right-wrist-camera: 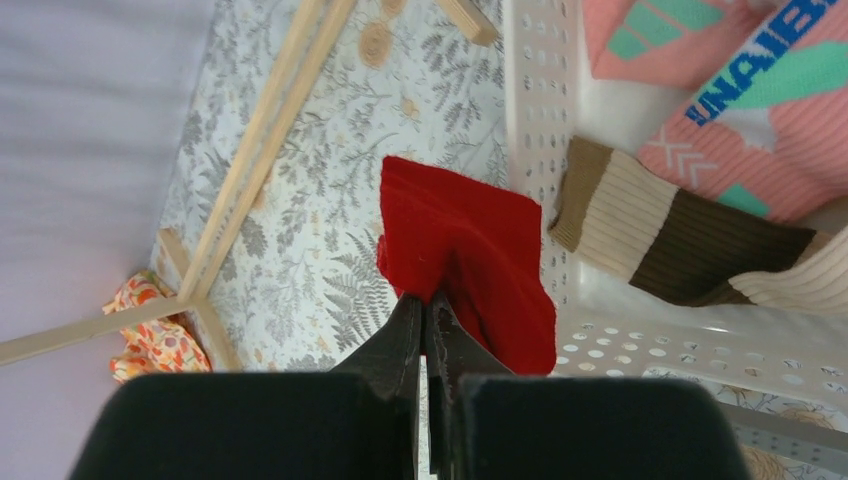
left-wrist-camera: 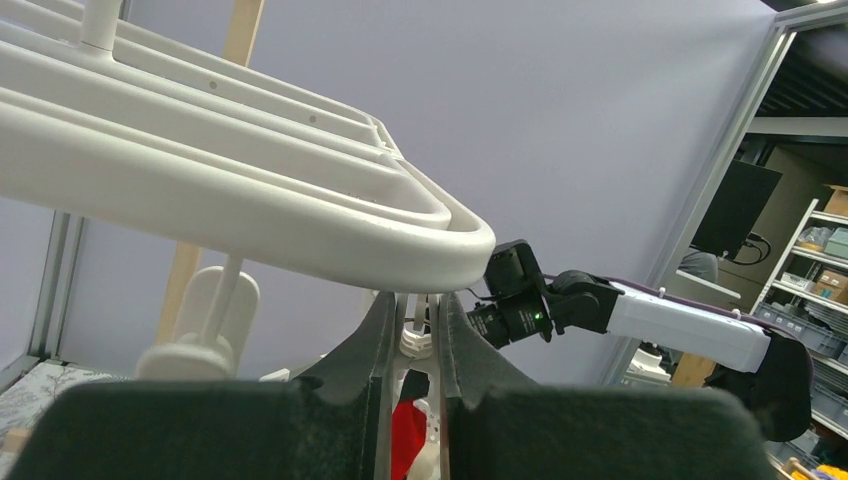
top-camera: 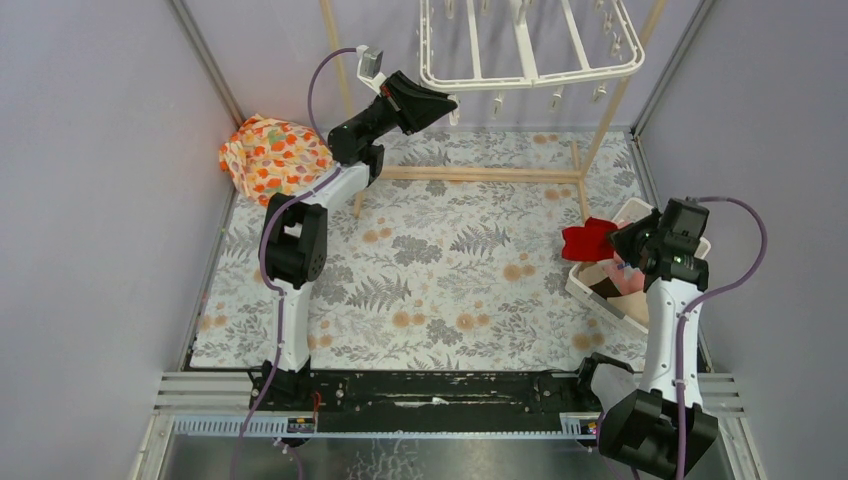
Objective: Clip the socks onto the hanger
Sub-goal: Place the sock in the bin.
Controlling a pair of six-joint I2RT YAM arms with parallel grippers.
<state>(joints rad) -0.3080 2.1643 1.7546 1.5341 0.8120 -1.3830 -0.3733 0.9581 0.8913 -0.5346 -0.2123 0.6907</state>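
Note:
The white hanger [top-camera: 530, 45] hangs at the back, with small clips along its rim. My left gripper [top-camera: 447, 106] is raised to its near-left corner. In the left wrist view that gripper [left-wrist-camera: 415, 315] is shut on a white clip [left-wrist-camera: 417, 342] just under the hanger rim [left-wrist-camera: 250, 215]. My right gripper [top-camera: 622, 243] is shut on the red sock [top-camera: 588, 240], held beside the basket. In the right wrist view the gripper [right-wrist-camera: 425, 303] pinches the red sock [right-wrist-camera: 470, 250] at its edge. The pink sock [right-wrist-camera: 740, 90] and the tan and brown sock [right-wrist-camera: 680, 240] lie in the basket.
The white perforated basket [top-camera: 588, 290] stands at the right edge of the floral mat. The light wooden stand [top-camera: 480, 173] crosses the back under the hanger. An orange-flowered cloth bundle [top-camera: 272, 155] lies at the back left. Grey walls close both sides.

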